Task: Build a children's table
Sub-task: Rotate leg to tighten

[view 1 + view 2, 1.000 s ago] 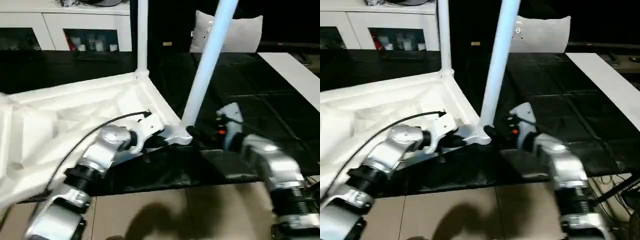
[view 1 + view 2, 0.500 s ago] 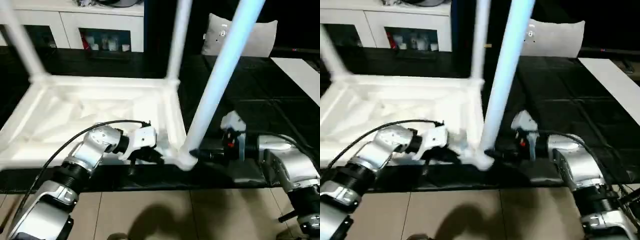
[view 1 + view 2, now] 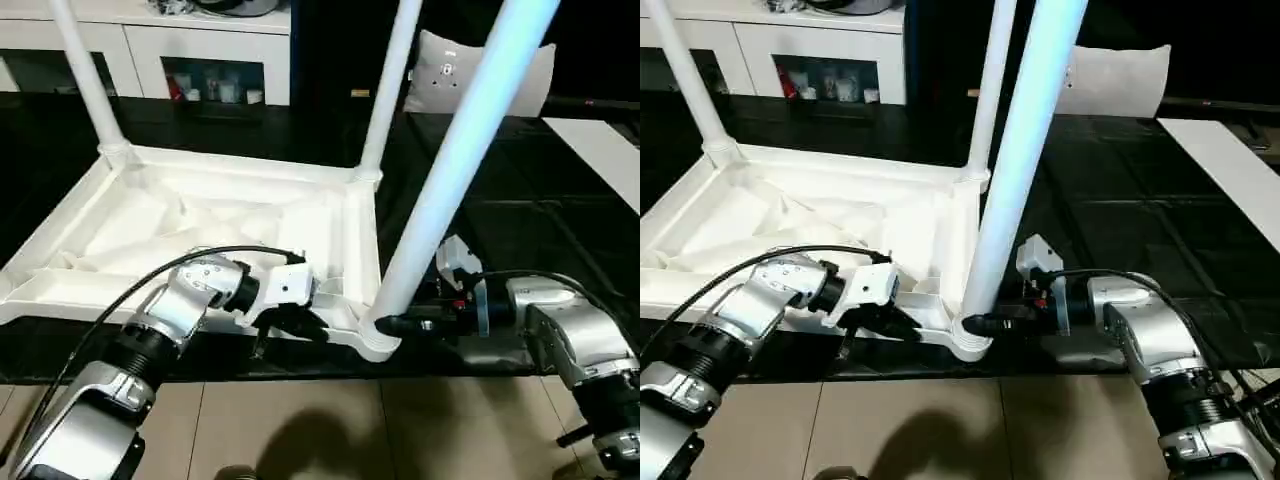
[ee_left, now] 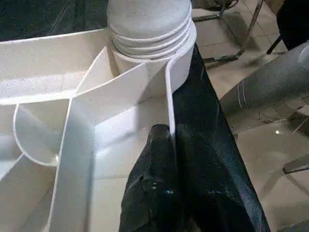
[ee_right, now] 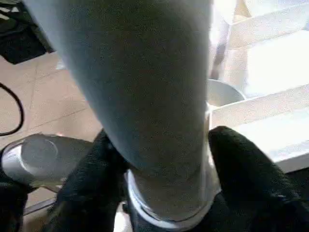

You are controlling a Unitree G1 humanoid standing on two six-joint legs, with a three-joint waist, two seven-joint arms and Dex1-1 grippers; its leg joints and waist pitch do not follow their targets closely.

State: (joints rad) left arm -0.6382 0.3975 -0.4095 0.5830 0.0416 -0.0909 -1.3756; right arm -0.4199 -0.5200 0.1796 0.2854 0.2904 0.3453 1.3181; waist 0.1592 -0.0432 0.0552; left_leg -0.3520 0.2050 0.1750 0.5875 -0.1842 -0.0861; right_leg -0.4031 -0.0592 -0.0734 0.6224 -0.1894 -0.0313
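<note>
Right wrist view: long tapered white plastic leg (image 5: 145, 96) is pinched between right gripper (image 3: 985, 325) fingers, now straightened over its corner socket; ribbed white tabletop's (image 3: 230, 215) rim stays clamped by left gripper (image 4: 169, 140).

Left gripper (image 3: 300, 325) and right gripper (image 5: 164, 159) both clamped, forearms converging

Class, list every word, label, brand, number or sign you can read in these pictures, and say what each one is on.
No text can be read.
Pale cushion: a small dark mark near its upper left corner, too small to read.
Items behind the cabinet's glass doors: any labels are too blurred to read.
Tabletop, legs and both grippers: no print visible.
</note>
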